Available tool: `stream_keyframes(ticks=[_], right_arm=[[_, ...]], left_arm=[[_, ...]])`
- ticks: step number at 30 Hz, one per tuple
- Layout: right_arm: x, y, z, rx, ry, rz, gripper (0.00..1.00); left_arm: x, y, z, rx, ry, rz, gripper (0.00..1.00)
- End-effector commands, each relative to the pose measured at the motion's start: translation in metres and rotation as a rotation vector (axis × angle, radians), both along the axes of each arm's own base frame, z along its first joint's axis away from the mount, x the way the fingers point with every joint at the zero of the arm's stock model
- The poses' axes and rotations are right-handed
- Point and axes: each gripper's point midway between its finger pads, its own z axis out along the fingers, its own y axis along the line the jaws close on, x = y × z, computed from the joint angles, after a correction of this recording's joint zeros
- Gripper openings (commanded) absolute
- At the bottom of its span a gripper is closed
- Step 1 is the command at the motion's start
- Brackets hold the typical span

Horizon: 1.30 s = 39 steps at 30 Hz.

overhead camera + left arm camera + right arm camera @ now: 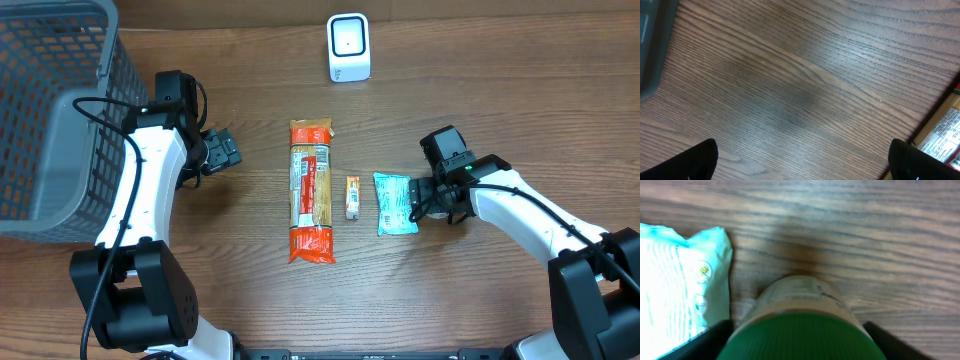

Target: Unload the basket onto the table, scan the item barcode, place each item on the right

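Item: A green-capped container [800,325] with a pale label round its body sits on the right of the wooden table [500,90], just beside a teal packet [675,285]. Whether it stands upright or lies tipped cannot be told.
Right gripper: The right gripper [800,342] straddles the cap, one dark finger close on each flank. The wrist view does not settle whether it is clamped or merely bracketing.
Grip: It likely needs a firm, centred squeeze on the cap, then a straight lift so the packet is not dragged along.
Barcode: None shows in any view. The label probably needs turning to face the reader.
Scanner: The white scanner [348,47] stands at the far edge, well apart.
Left gripper: The left gripper [807,162] is spread wide and empty over bare wood near a pasta pack [311,190].
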Motion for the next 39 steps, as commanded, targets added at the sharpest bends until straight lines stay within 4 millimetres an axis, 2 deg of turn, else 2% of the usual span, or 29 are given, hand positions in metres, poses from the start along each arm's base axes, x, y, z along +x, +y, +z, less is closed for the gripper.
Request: stream_keyframes(ticks=[1,11,16,20,22,25,27,30,35,39], right_arm=[[0.007,0.003,0.007,0.003,-0.019,-0.005,0.72],[0.001,0.001,-0.001,-0.001,-0.003,-0.004,0.72],[0.002,0.001,0.003,-0.002,-0.001,-0.004,0.57],[0.008,0.004,0.028,0.007,-0.021,-0.005,0.52],[0.015,0.007,0.053,0.021,-0.055,-0.004,0.52],[0.021,0.009,0.079,0.04,-0.099,-0.004,0.42],[0.024,0.011,0.093,0.052,-0.125,-0.004,0.31],[0.024,0.011,0.107,0.061,-0.147,-0.004,0.25],[0.025,0.012,0.129,0.081,-0.192,-0.004,0.24],[0.023,0.024,0.148,0.164,-0.218,0.022,0.15]], left_arm=[[0.002,0.003,0.003,0.012,-0.009,-0.006,1.0],[0.002,0.003,0.003,0.013,-0.009,-0.006,1.0],[0.002,0.003,0.003,0.012,-0.009,-0.006,1.0],[0.002,0.003,0.003,0.012,-0.009,-0.006,1.0],[0.002,0.003,0.003,0.012,-0.009,-0.006,1.0],[0.002,0.003,0.003,0.012,-0.009,-0.006,1.0],[0.002,0.003,0.003,0.012,-0.009,-0.006,1.0],[0.002,0.003,0.003,0.012,-0.009,-0.006,1.0],[0.002,0.003,0.003,0.012,-0.009,-0.006,1.0],[0.002,0.003,0.003,0.012,-0.009,-0.006,1.0]])
